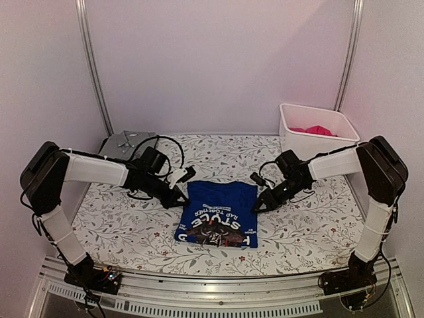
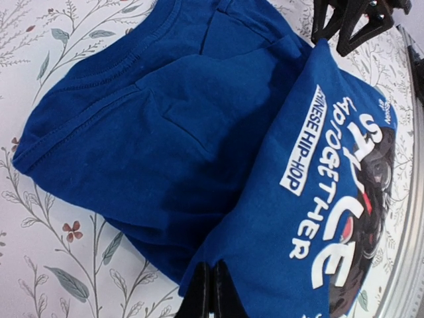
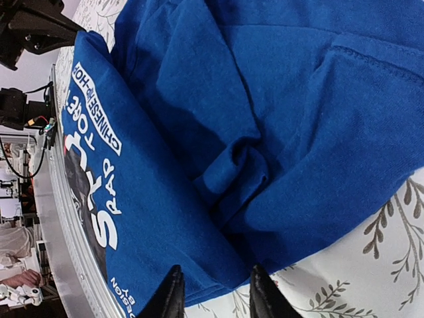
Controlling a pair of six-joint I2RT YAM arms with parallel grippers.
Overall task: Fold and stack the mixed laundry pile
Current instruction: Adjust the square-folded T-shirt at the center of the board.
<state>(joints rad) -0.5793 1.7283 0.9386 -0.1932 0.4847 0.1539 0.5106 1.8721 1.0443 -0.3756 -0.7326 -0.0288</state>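
The folded royal-blue T-shirt (image 1: pixel 218 213) is laid at the near centre of the floral table covering (image 1: pixel 112 228). The left gripper (image 1: pixel 181 201) is clenched at the shirt's left edge. The right gripper (image 1: pixel 259 206) is positioned at its right edge with jaws parted, grasping nothing. A magenta garment (image 1: pixel 317 130) is contained in the white bin (image 1: pixel 311 143) at far right.

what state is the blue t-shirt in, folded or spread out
Folded: the blue t-shirt lies as a compact rectangle on the floral table cover, layers doubled over, printed panel on top.

folded t-shirt (image 1: pixel 218 213) lies mid table covering (image 1: pixel 119 225), between left gripper (image 1: pixel 182 199) and right gripper (image 1: pixel 260 207). bin (image 1: pixel 311 140) at far right, garment (image 1: pixel 315 130) in it; shirt (image 1: pixel 128 142) at far left corner.
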